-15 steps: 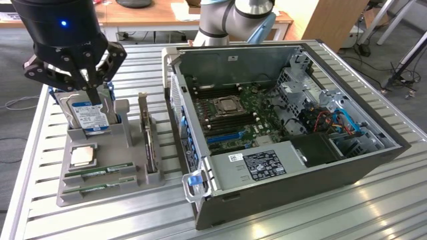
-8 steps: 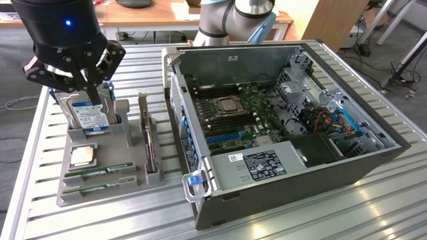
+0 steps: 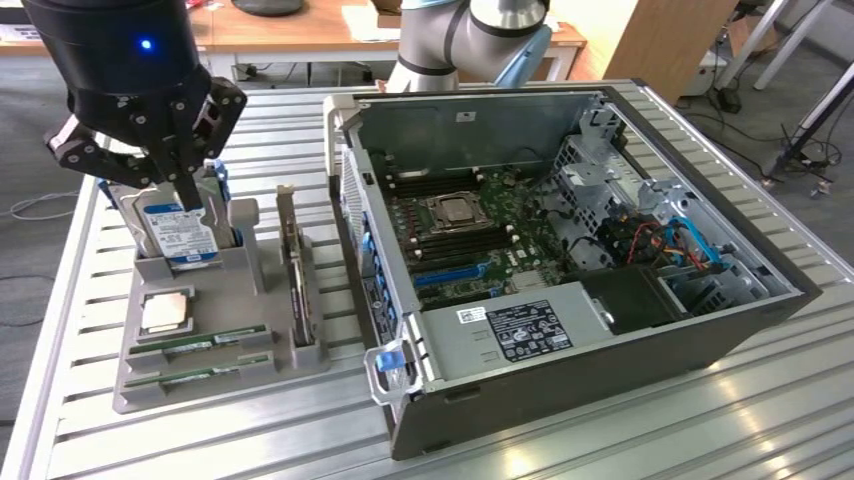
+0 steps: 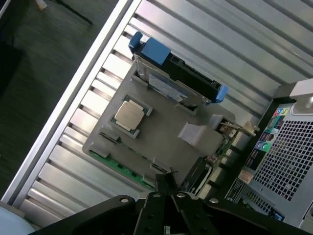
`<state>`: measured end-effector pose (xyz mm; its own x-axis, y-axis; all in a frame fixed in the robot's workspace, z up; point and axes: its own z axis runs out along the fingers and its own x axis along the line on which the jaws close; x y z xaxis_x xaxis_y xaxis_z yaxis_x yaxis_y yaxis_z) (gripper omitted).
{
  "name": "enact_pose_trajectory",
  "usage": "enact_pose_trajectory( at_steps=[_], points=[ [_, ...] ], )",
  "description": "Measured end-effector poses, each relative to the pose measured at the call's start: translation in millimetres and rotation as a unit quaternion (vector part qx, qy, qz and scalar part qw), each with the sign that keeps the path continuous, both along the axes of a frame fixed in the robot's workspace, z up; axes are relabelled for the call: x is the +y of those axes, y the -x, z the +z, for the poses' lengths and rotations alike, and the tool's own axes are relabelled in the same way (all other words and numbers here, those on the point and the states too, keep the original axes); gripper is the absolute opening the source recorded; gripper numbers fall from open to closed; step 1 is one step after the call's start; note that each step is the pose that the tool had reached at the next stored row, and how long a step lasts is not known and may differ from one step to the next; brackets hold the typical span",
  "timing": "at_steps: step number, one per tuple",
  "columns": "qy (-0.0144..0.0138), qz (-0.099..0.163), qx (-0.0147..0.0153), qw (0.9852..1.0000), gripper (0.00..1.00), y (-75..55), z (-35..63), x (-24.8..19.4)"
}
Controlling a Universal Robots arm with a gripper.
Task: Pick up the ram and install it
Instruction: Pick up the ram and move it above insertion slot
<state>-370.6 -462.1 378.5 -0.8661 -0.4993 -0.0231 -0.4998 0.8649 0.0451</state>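
In the exterior view the gripper hangs at 10 o'clock in the scene, its fingers pressed together with nothing between them, the tips just in front of the upper part of the drive. The drive stands upright at the 12 o'clock end of a grey tray on the slatted table. The processor lies flat toward 6 o'clock from the drive. The ram lies past it at the tray's 6 o'clock end, set on edge in a slot, and a second stick sits just beside it, closer to the tray's rim. The gripper is well apart from both. A card stands on edge along the tray's 3 o'clock side. The open case lies at 3 o'clock from the tray, with its board facing up. In the wrist view the gripper shows its dark fingers meeting, empty. The tray lies below it on the table. The ram shows as a green strip along the tray edge nearest the fingers. The processor sits between that edge and the drive, which stands at the far end. The case lies beside the tray.
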Motion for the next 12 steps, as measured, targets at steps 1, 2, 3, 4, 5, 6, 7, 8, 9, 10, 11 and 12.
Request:
enact_pose_trajectory(
  at_steps=[1, 2, 3, 4, 5, 6, 7, 8, 9, 10, 11, 12],
  points=[
    [0.0000, 0.008, 0.0000, 1.0000, 0.11, 0.0, 0.0, 0.0],
    [0.0000, 0.016, 0.0000, 0.9999, 0.11, 0.0, -0.1, 0.0],
    [0.0000, 0.025, 0.0000, 0.9997, 0.11, 0.0, -0.1, 0.0],
    [0.0000, 0.033, 0.0000, 0.9995, 0.11, 0.0, -0.1, 0.0],
    [0.0001, 0.041, 0.0000, 0.9992, 0.11, 0.0, -0.1, 0.0],
    [0.0001, 0.049, 0.0000, 0.9988, 0.11, 0.0, -0.2, 0.0],
    [0.0001, 0.058, 0.0000, 0.9983, 0.11, 0.0, -0.2, 0.0],
    [0.0001, 0.066, 0.0000, 0.9978, 0.11, 0.0, -0.2, 0.0],
    [0.0001, 0.074, 0.0000, 0.9972, 0.11, 0.0, -0.3, 0.0],
    [0.0001, 0.083, 0.0000, 0.9966, 0.11, 0.0, -0.3, 0.0],
    [0.0002, 0.091, 0.0000, 0.9959, 0.11, 0.0, -0.3, 0.0],
    [0.0002, 0.099, 0.0000, 0.9951, 0.11, 0.0, -0.4, 0.0]
  ],
)
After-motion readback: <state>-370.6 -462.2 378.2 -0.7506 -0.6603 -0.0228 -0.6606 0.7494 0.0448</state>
